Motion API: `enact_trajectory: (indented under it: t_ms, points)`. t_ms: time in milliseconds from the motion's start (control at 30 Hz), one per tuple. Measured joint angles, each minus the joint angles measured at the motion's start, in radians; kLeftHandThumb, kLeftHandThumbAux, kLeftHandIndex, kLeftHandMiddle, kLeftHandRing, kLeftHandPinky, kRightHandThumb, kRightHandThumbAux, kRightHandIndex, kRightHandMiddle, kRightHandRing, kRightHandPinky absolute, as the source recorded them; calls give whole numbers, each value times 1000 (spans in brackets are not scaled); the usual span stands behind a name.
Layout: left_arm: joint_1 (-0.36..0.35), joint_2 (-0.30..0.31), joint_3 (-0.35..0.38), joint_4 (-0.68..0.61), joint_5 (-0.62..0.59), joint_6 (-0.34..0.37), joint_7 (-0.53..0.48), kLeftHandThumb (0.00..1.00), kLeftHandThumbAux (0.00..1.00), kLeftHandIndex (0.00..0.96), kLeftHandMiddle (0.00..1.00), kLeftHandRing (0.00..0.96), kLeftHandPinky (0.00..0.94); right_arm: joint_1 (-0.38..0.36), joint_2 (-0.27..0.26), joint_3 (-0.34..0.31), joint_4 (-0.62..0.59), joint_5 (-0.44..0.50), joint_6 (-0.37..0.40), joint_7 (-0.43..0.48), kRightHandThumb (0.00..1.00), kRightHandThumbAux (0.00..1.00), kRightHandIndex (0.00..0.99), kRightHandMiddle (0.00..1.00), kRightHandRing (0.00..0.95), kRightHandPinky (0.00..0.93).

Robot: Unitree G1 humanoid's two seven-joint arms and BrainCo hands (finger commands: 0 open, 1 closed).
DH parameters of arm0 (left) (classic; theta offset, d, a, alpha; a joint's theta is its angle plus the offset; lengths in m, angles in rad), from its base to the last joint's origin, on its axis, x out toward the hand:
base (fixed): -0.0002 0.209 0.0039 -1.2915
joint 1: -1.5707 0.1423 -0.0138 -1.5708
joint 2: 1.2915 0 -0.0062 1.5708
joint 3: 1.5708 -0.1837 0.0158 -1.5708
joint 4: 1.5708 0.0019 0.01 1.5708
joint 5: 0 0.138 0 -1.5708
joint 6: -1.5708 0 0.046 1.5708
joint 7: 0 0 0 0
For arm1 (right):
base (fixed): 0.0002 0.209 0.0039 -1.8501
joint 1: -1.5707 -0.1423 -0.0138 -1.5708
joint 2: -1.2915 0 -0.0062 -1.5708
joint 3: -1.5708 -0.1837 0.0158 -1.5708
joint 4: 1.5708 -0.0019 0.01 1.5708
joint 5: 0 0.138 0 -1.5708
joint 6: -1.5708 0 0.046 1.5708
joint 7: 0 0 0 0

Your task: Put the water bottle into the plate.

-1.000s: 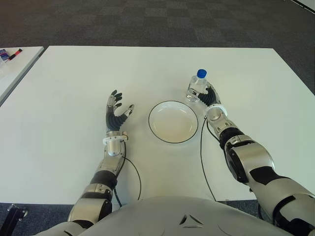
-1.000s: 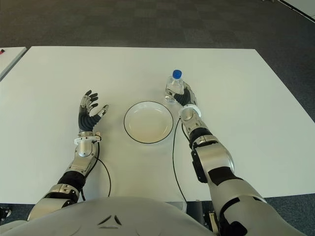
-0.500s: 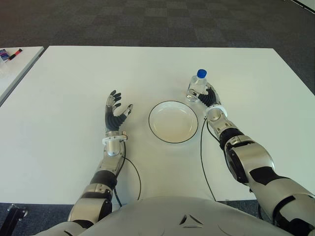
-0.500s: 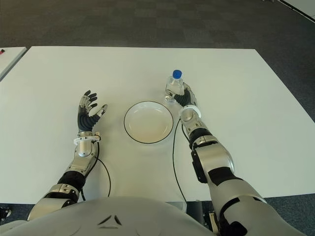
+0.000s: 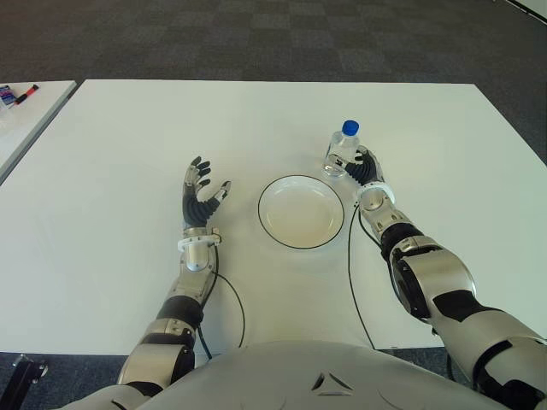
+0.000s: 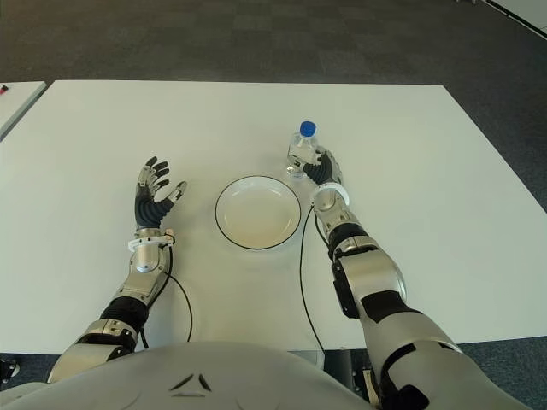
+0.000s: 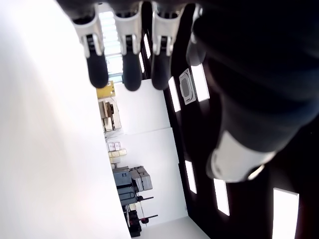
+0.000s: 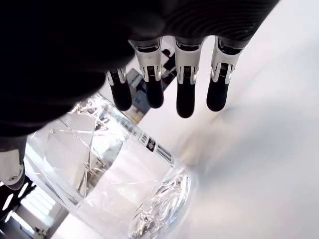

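Nothing much has shifted over the last second: the right hand (image 5: 366, 170) has closed its fingers a touch and otherwise sits as it did, palm toward the bottle. Its fingers (image 8: 183, 94) are extended and spread, nothing gripped; the wrist view shows the bottle's clear body just under the palm, but whether they touch I cannot tell.

The bottle stands upright on the table (image 5: 128, 128), just beyond the plate's (image 5: 301, 212) far right rim, blue cap up. To do this step well, I would wrap fingers and thumb around the bottle's middle and close firmly but gently, since thin plastic gives, then lift straight before carrying it over the rim.

The left hand (image 5: 201, 196) shows left of the plate, fingers open, idle.
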Motion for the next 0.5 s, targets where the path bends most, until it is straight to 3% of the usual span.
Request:
enact_trajectory:
  t_ms: [500]
  points:
    - [-5, 0, 0, 10, -7, -8, 0, 222, 787, 127, 213, 217, 237, 5, 0, -19, -2, 16, -13, -3, 596, 505, 304, 247, 230, 268]
